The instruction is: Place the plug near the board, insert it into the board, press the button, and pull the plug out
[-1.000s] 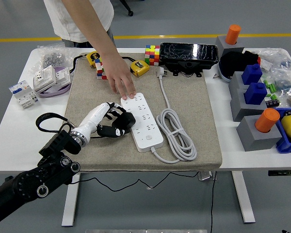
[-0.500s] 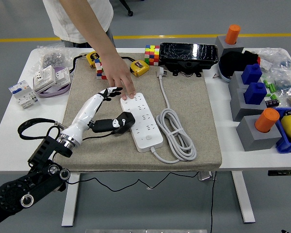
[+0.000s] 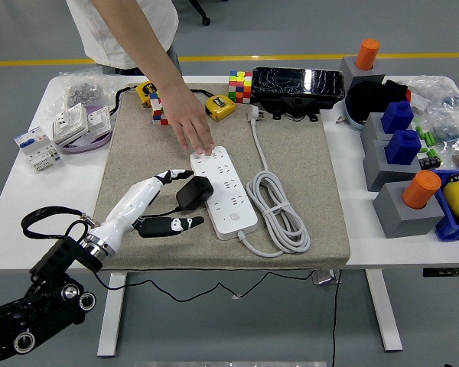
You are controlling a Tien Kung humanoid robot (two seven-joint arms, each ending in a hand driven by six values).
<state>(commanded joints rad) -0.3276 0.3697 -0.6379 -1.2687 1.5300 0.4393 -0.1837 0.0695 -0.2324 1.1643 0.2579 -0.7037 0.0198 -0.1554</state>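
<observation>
The white power strip [image 3: 226, 187] lies on the beige mat [image 3: 138, 138]. Its round button [image 3: 235, 216] is at the near end. The black plug [image 3: 194, 189] sits on the strip at a socket in its left row, overhanging the left edge, its black cord trailing toward me. My left hand [image 3: 185, 202] reaches in from the lower left. Its fingers [image 3: 168, 177] and thumb [image 3: 172, 224] are spread apart on either side of the plug, not closed on it. A person's hand [image 3: 190, 122] presses down on the strip's far end.
The strip's white cable [image 3: 279, 210] lies coiled to its right. Colour cubes [image 3: 240, 86], a yellow tape measure [image 3: 220, 107] and a black box [image 3: 297, 88] sit at the back. Grey blocks with blue and orange pegs [image 3: 402, 149] stand at the right. White switches [image 3: 53, 134] lie at the left.
My left hand held the plug on the strip, then opened and drew back toward me. The plug now stays on the strip at a socket in its left row. The person's hand stayed put.
</observation>
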